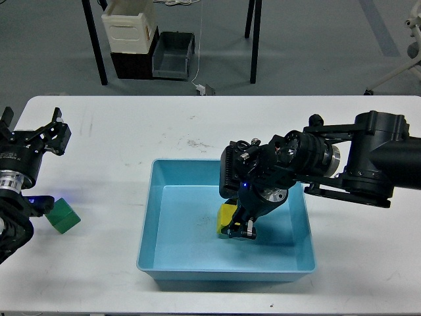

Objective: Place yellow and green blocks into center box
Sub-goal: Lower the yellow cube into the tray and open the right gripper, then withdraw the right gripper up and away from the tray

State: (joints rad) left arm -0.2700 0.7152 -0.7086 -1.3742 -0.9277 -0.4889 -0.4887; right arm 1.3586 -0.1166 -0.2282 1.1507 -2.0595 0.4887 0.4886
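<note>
With the right gripper [241, 227] open by the yellow block [225, 218] low inside the light-blue tray [148, 217], lift away gently; the green block [64, 215] waits left of the tray by the open-jawed left gripper [52, 131].

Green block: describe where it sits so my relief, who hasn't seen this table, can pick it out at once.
Start from the light-blue tray in the middle of the white table, then look left across bare tabletop to the table's left edge. There a small dark green cube sits tilted, partly behind the left gripper. The only other cube is yellow, inside the tray under the right gripper.
</note>
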